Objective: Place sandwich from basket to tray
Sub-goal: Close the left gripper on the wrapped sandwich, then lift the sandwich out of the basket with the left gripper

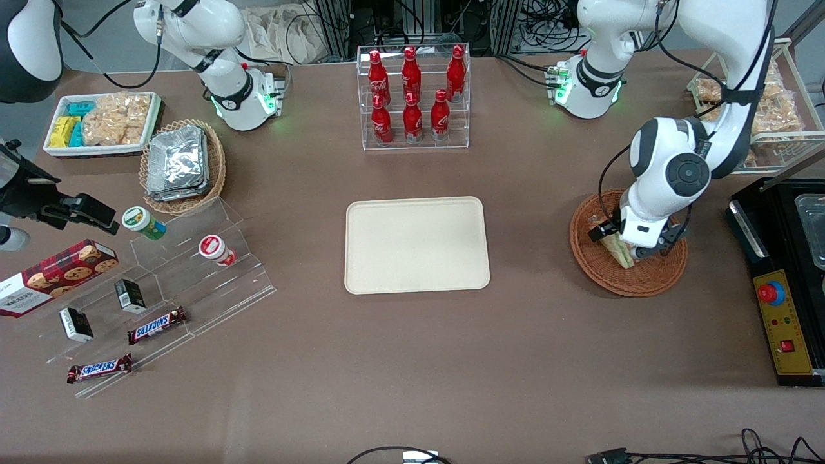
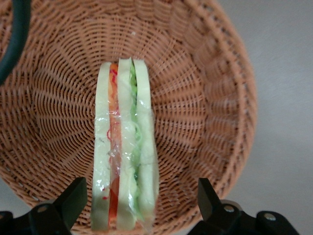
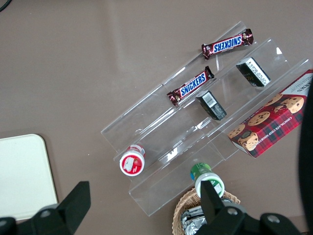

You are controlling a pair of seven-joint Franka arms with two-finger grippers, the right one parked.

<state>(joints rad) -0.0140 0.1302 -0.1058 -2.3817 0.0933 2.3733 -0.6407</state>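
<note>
Gripper (image 2: 139, 198) low over the basket (image 1: 651, 280) near the table's working-arm end, fingers (image 2: 73, 198) spread wide either side of the sandwich (image 2: 126, 147) without touching it, sandwich on edge inside the basket, tray (image 1: 416, 245) bare at table centre.

Bottle rack (image 1: 414, 96) stands mid-table, holding six red bottles. Toward the parked arm's end from the rack: tan basket (image 1: 184, 167) of foil packs, white tray (image 1: 102, 124) of snacks, and, nearer the camera, acrylic steps (image 1: 161, 290) bearing two Snickers bars (image 1: 156, 325), two cups, two black boxes, cookie box (image 1: 55, 276).
</note>
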